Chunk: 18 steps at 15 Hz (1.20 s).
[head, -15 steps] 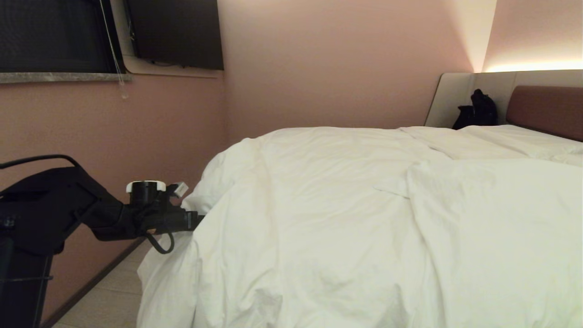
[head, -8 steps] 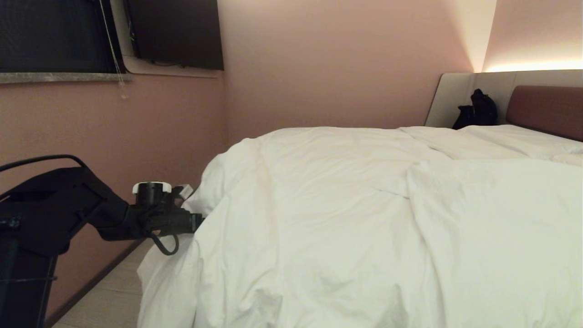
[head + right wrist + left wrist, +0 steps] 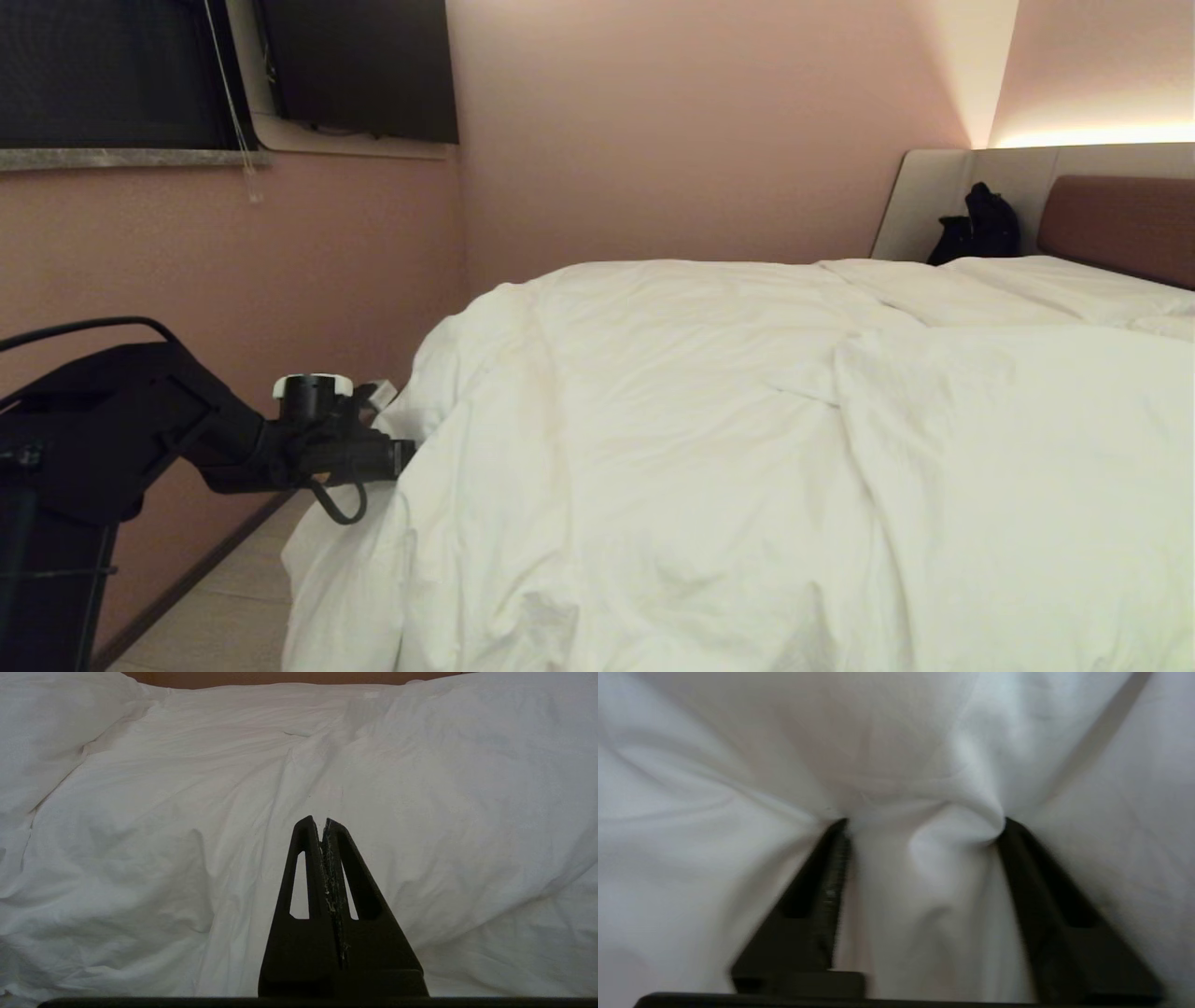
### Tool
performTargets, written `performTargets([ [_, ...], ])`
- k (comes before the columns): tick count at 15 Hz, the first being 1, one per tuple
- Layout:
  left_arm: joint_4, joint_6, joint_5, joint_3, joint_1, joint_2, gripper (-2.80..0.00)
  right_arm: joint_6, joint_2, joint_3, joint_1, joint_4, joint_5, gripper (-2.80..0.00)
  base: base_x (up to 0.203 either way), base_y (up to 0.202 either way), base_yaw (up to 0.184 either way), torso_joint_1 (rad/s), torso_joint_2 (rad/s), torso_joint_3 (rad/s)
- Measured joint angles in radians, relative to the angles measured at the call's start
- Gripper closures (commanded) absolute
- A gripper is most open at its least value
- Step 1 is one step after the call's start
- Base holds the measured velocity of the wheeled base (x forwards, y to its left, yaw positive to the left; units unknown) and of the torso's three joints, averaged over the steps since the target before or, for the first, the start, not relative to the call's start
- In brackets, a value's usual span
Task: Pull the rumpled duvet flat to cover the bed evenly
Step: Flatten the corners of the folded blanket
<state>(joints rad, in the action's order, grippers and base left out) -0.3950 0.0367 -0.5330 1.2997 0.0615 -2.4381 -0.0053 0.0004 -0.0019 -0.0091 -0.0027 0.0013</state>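
Thick puffy white wrinkled duvet (image 3: 747, 448) heaped over the wide low bed (image 3: 1116, 219), black left claw (image 3: 922, 826) half open with a soft fold between its fingers, right claw (image 3: 322, 821) closed, empty, above duvet

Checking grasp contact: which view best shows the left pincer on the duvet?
Left wrist view: left pincer fingers apart, pressed into the duvet with a fold bunched between them. Head view shows only its body at the duvet's hanging corner, tips buried. Right wrist view doesn't show it.
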Motion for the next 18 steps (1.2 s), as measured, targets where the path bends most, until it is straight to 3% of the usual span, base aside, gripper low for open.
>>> performTargets([
  [11, 0.004, -0.004, 0.004, -0.085, 0.005, 0.103, 0.0, 0.0, 0.0, 0.0, 0.0, 0.0, 0.001, 0.0, 0.0, 0.0, 0.0, 0.0, 0.0, 0.0],
  [15, 0.103, -0.011, 0.067, -0.115, 0.044, 0.184, 0.0, 0.0, 0.0, 0.0, 0.0, 0.0, 0.0, 0.0, 0.0, 0.0, 0.0, 0.0, 0.0, 0.0],
  [18, 0.217, -0.023, 0.076, -0.137, 0.125, 0.278, 0.0, 0.0, 0.0, 0.0, 0.001, 0.0, 0.0, 0.0, 0.0, 0.0, 0.0, 0.0, 0.0, 0.0],
])
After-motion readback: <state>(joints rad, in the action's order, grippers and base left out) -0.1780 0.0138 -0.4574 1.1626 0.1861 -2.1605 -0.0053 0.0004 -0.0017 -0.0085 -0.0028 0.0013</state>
